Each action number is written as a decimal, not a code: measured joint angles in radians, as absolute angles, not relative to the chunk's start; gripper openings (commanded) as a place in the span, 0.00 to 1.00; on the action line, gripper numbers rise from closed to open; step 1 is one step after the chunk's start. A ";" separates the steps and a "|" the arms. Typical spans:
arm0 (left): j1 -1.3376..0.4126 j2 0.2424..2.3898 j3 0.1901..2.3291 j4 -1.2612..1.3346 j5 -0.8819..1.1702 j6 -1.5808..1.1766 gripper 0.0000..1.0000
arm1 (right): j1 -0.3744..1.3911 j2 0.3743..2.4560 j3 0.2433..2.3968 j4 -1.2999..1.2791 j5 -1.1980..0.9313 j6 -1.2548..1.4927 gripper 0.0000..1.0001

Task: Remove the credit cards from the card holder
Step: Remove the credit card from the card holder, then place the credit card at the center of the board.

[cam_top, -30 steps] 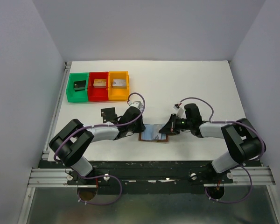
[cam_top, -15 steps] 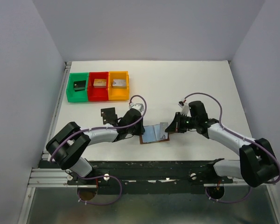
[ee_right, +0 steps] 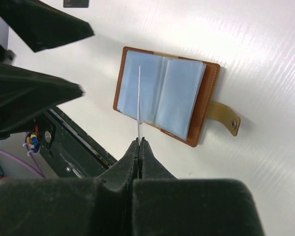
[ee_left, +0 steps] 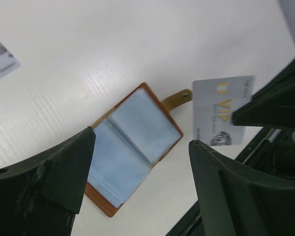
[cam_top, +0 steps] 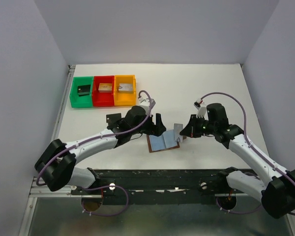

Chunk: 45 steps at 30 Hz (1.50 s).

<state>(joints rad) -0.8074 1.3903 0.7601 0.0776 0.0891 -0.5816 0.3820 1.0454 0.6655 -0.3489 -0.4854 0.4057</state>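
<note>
Brown leather card holder (cam_top: 162, 143) lies open on the white table (cam_top: 211, 88), blue-grey side up. A second ago the left gripper (ee_left: 141, 139) was shut and low by it; now its jaws stand wide and it hangs just above, touching nothing. The right gripper (ee_right: 139, 142) is pinched tight on the grey card (ee_left: 221, 110); that card has come up out of the holder and hangs over it, so it looks ready to be handed to the left gripper.

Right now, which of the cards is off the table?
The silver VIP card, pinched on edge in the right tool, clear of the open card holder. The black card lies flat on the table beside the left arm.
</note>
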 measured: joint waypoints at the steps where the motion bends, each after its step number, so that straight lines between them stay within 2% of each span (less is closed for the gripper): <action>1: -0.807 1.358 0.765 0.081 0.095 -0.577 0.90 | 0.382 1.033 0.669 -0.354 -0.488 0.396 0.00; 5: -0.800 1.200 0.738 0.142 0.163 -0.558 0.87 | 0.382 0.996 0.671 -0.348 -0.590 0.364 0.00; 11: -0.714 1.018 0.576 0.384 0.466 -0.601 0.84 | 0.398 0.996 0.669 -0.236 -0.841 0.370 0.00; 16: -0.672 0.956 0.559 0.393 0.687 -0.595 0.82 | 0.486 1.010 0.684 -0.208 -0.966 0.352 0.00; 21: -0.650 0.954 0.613 0.384 0.850 -0.575 0.69 | 0.553 1.028 0.733 -0.247 -1.015 0.296 0.00; 25: -0.642 0.988 0.635 0.381 0.955 -0.574 0.65 | 0.594 1.028 0.775 -0.302 -1.023 0.247 0.01; 27: -0.641 1.015 0.644 0.366 1.007 -0.573 0.59 | 0.610 1.028 0.797 -0.335 -1.023 0.224 0.00; 33: -0.641 1.046 0.650 0.330 1.084 -0.568 0.47 | 0.637 1.053 0.849 -0.396 -1.023 0.175 0.00; 36: -0.641 1.053 0.657 0.317 1.111 -0.568 0.35 | 0.643 1.068 0.857 -0.415 -1.023 0.159 0.00; 39: -0.641 1.053 0.659 0.312 1.123 -0.566 0.17 | 0.648 1.076 0.866 -0.431 -1.022 0.149 0.00; 45: -0.641 1.063 0.659 0.313 1.135 -0.570 0.16 | 0.658 1.082 0.884 -0.458 -1.022 0.133 0.00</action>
<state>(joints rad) -0.6415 1.0634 0.6594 0.3130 1.1347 -0.5701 0.6579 1.0821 0.8837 -0.4576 -1.0218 0.1329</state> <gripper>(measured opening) 0.160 0.010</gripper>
